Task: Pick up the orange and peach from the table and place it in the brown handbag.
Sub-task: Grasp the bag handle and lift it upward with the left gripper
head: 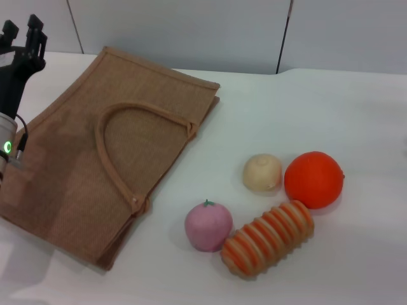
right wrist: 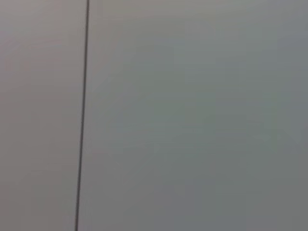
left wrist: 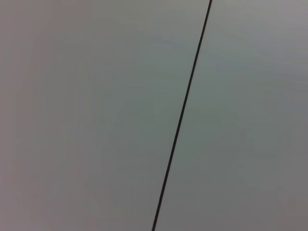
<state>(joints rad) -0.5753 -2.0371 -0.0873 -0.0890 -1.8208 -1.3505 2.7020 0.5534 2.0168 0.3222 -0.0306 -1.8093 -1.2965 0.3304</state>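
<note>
Head view: the handbag (head: 95, 171) lies flat on the white table (head: 356, 114), its strap handle (head: 117, 136) looped across the upper face and its open edge toward the fruits. It serves as the landmark for everything else.

Right of the handbag, apart from it, sits a cluster of four things. The peach (head: 208, 225) is the nearest to the bag, just off its lower right corner, stem up. Touching the peach on the side away from the bag lies a striped cylinder (head: 268, 238), tilted on its side. Beyond the peach, further from the bag's lower edge, sits a beige ball (head: 262, 173). The orange (head: 313, 180) is the farthest from the bag, touching or almost touching the beige ball and just above the cylinder's far end.

The left gripper (head: 20, 33) is raised at the bag's far left corner, fingers pointing up and standing slightly apart, holding nothing. The right gripper does not appear in the head view.

Both wrist views show only a plain grey wall (left wrist: 96, 115) with a thin dark seam (left wrist: 183, 115).
</note>
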